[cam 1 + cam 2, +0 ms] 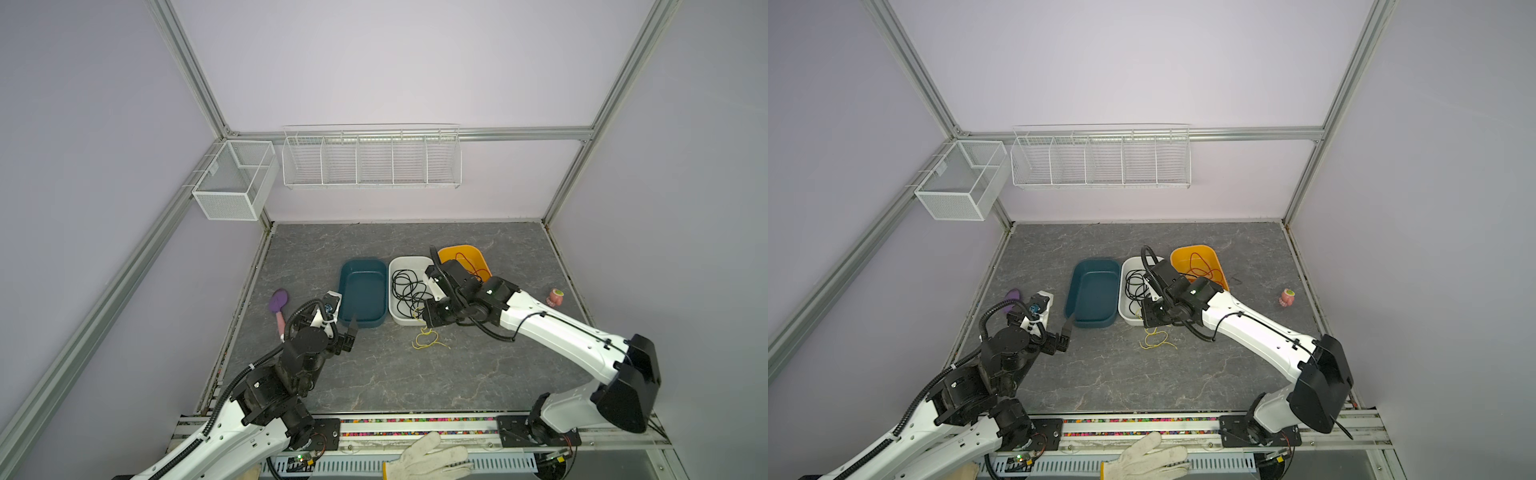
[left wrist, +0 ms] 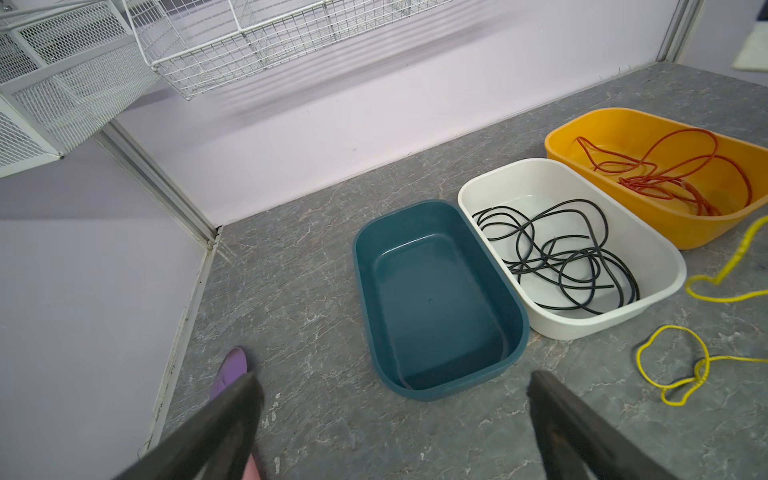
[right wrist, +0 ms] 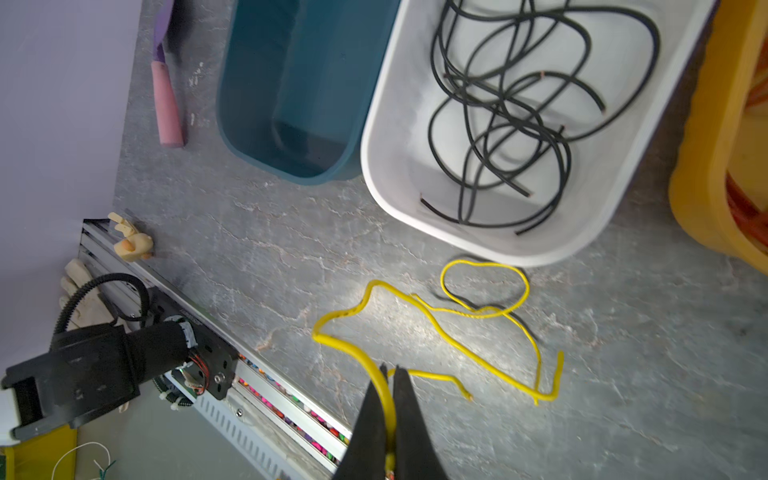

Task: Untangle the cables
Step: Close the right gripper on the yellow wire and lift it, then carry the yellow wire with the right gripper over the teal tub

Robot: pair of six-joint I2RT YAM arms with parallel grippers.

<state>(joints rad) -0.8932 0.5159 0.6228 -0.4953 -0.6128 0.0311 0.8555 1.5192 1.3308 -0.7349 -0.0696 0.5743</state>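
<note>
A yellow cable is pinched in the right gripper, hanging above the table. The empty blue tub lies leftward, beside the wide-open left gripper.

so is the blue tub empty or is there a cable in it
Empty: the blue tub shows only its bare floor. A yellow cable hangs outside it, pinched by the right gripper.

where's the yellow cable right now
In a top view one yellow cable hangs from the right pincer; another lies right of centre on the table, just in front of the white tub.
</note>
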